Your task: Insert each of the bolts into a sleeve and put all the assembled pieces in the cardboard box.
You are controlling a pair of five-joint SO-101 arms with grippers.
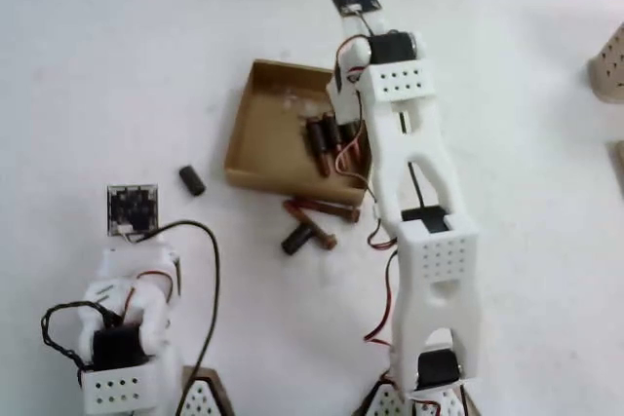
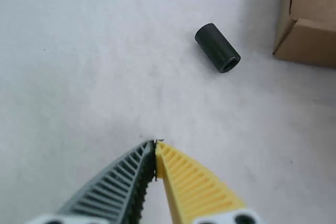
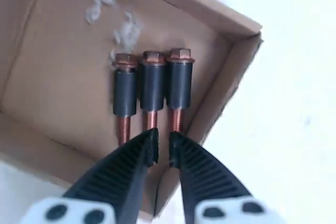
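When counted from the high view: three assembled pieces (image 1: 329, 138) inside the cardboard box (image 1: 263, 133), packed side by side in the corner under the right arm.

Right wrist view, same three: each one copper bolt through one dark sleeve, heads level, threaded ends pointing at the right gripper (image 3: 161, 148). Neighbours touching or nearly so; cannot tell which.

Right gripper: above the box wall, just short of the middle piece's threaded end. Jaws at a narrow gap, nothing between them.

Outside the box, on the white table (image 1: 117, 75), four items:
- one bare bolt (image 1: 322, 208), just beside the near box wall, lying along it;
- one more bare bolt, just beside the first, tilted to it;
- one loose sleeve, just beside the tilted bolt;
- one more loose sleeve (image 1: 192, 180), on its side, near the box's corner, apart from everything else.

Left gripper (image 2: 155, 148): low over bare table, short of the lone sleeve. Jaws closed tip to tip, holding nothing.

Totals: bolts five, sleeves five, boxes one.
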